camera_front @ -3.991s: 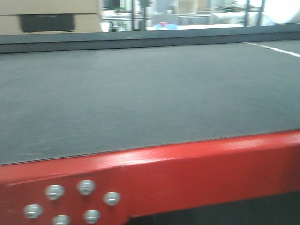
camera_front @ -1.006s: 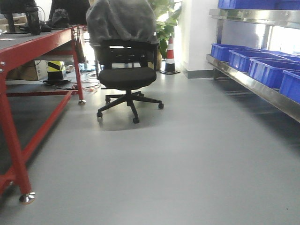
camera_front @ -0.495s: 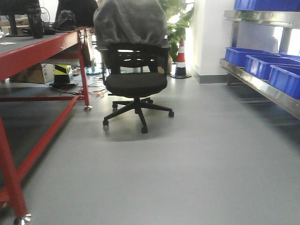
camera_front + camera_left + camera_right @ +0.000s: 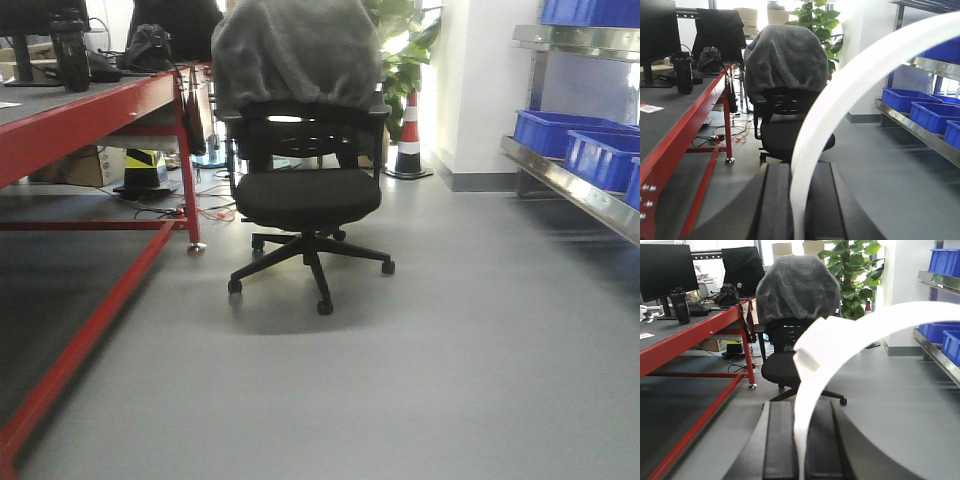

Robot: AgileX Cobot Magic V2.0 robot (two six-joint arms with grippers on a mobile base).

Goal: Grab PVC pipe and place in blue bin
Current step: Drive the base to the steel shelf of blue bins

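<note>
A white curved PVC pipe arcs up and to the right out of my left gripper, whose black jaws are shut on it. In the right wrist view a white pipe with a coupling end rises from my right gripper, also shut on it. I cannot tell whether these are one pipe or two. Blue bins sit on a steel shelf at the right; they also show in the left wrist view and the right wrist view. No gripper shows in the front view.
A black office chair draped with a grey cloth stands ahead in the aisle. A red-framed table with a monitor and bottle runs along the left. A traffic cone and a plant stand behind.
The front view has left the table top and now faces the aisle. Over the last second the chair has grown and shifted right, and the blue bins have slid toward the right edge.
</note>
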